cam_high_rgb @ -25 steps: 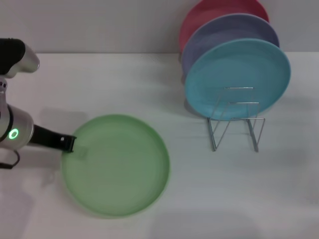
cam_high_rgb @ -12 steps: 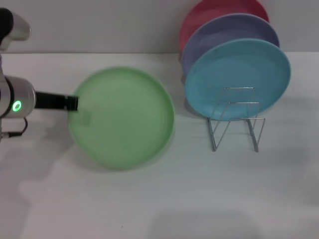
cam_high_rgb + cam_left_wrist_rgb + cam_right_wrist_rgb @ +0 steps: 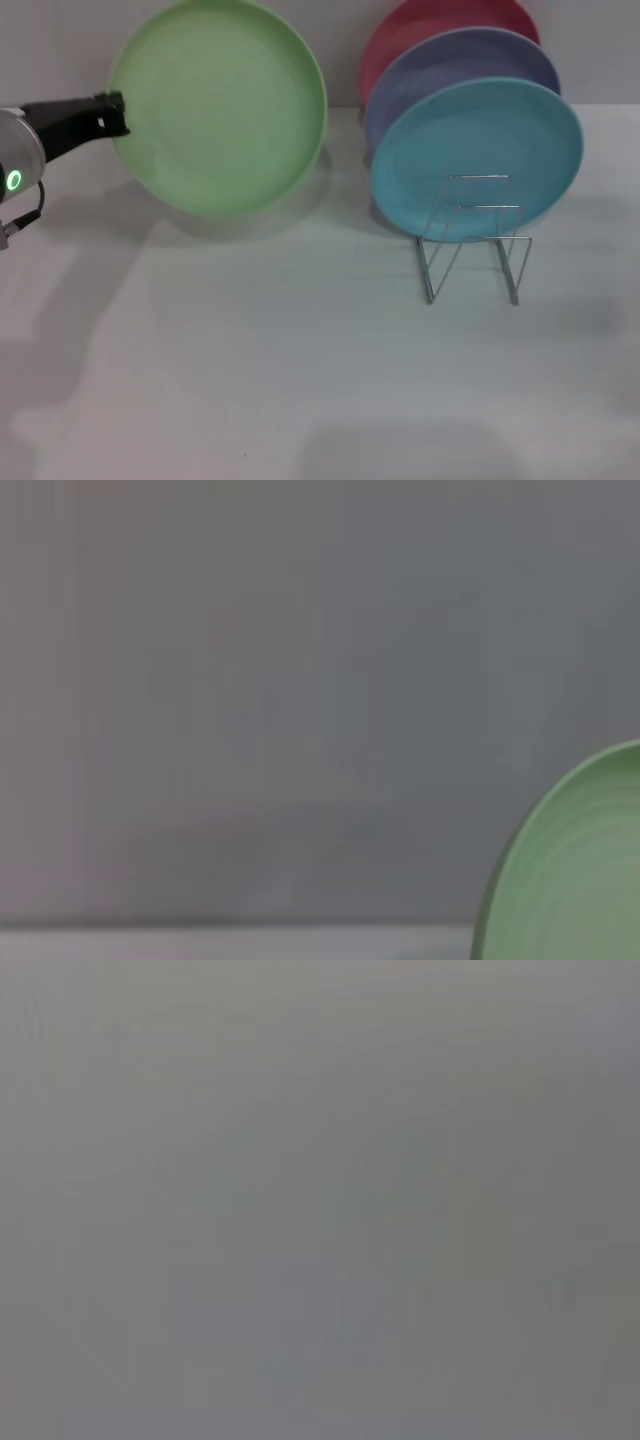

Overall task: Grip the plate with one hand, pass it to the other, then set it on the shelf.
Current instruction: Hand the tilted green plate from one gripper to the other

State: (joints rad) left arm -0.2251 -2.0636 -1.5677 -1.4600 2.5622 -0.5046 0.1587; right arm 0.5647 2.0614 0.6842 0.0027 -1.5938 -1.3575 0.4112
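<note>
The pale green plate [image 3: 220, 105] is held up in the air at the back left, tilted with its face toward me. My left gripper [image 3: 115, 113] is shut on its left rim. Part of the plate also shows in the left wrist view [image 3: 575, 870]. The silver wire shelf [image 3: 472, 240] stands at the right on the white table, with free front slots. My right gripper is out of view; the right wrist view shows only plain grey.
A light blue plate [image 3: 478, 160], a lavender plate [image 3: 450, 65] and a red plate [image 3: 430, 25] stand upright in the shelf's back slots. The white table [image 3: 250, 360] spreads in front. A grey wall runs behind.
My left gripper has lifted the green plate off the table and carried it up and back, tilting it toward upright. The shelf and its plates have not moved.
</note>
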